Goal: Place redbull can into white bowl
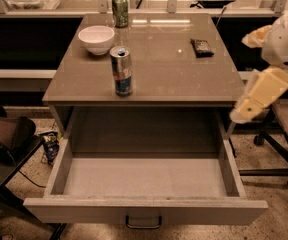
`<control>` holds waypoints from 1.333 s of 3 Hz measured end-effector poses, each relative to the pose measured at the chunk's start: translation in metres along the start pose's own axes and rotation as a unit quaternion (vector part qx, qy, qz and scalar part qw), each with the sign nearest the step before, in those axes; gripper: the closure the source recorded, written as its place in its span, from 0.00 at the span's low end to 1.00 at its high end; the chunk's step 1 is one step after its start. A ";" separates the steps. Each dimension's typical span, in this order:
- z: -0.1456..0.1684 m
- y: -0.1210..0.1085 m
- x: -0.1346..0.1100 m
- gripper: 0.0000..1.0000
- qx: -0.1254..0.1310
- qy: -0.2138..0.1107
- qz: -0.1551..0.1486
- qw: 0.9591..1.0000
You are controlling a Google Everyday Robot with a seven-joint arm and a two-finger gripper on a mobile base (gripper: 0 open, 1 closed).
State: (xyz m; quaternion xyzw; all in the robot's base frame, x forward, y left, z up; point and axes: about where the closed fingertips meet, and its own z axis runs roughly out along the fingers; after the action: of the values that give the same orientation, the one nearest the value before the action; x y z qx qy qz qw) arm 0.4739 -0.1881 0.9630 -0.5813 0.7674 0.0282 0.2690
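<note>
Your cream gripper (244, 110) hangs off the right edge of the grey-brown table (184, 79), wide open. Well to its left the slim silver-and-blue redbull can (121, 71) stands upright, the round white bowl (96, 39) just beyond it.

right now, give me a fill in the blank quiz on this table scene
The redbull can stands ___ on the table, outside the bowl.
The drawer is ___, not shut.
The gripper hangs off the table's ___ edge as pictured, far from the can.
Missing: upright; open; right.
</note>
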 end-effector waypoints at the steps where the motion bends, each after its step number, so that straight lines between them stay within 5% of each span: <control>1: 0.027 -0.020 -0.028 0.00 0.013 -0.116 0.036 0.993; 2: 0.038 -0.056 -0.066 0.00 0.042 -0.239 0.071 0.968; 3: 0.034 -0.080 -0.086 0.00 0.075 -0.284 0.093 0.951; 4: 0.033 -0.081 -0.083 0.00 0.080 -0.278 0.090 0.953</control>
State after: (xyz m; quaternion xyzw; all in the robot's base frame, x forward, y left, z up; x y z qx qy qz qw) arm 0.5748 -0.1294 0.9937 -0.4554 0.7115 0.1516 0.5132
